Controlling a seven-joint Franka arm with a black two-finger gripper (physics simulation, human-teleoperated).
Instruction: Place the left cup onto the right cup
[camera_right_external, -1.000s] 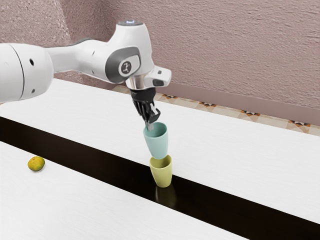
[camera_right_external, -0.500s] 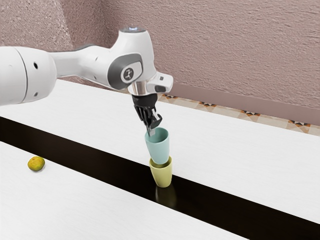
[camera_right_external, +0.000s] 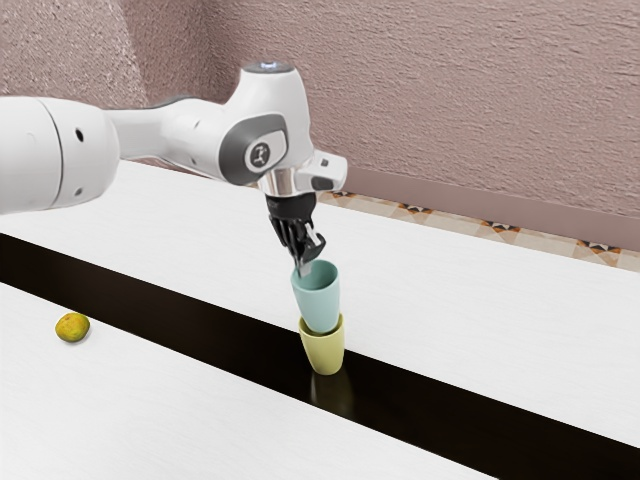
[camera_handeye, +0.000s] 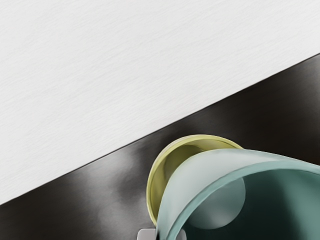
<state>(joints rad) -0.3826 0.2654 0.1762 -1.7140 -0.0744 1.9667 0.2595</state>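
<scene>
A teal cup (camera_right_external: 317, 295) sits with its base nested in the mouth of a yellow-green cup (camera_right_external: 323, 347), which stands on the black strip of the table. My gripper (camera_right_external: 303, 262) comes down from the upper left and is shut on the teal cup's rim on the side toward the exterior view's left. In the wrist view the teal cup (camera_handeye: 250, 200) looms close under my hand. The yellow-green cup's rim (camera_handeye: 170, 160) shows just behind it, partly covered.
A small yellow fruit (camera_right_external: 71, 327) lies on the white table (camera_right_external: 150, 410) far toward the exterior view's left. The black strip (camera_right_external: 150, 300) runs diagonally across the table. A textured pink wall stands behind.
My gripper has lowered the teal cup so that its base has gone deeper into the yellow-green cup. The arm has shifted slightly toward the exterior view's right.
</scene>
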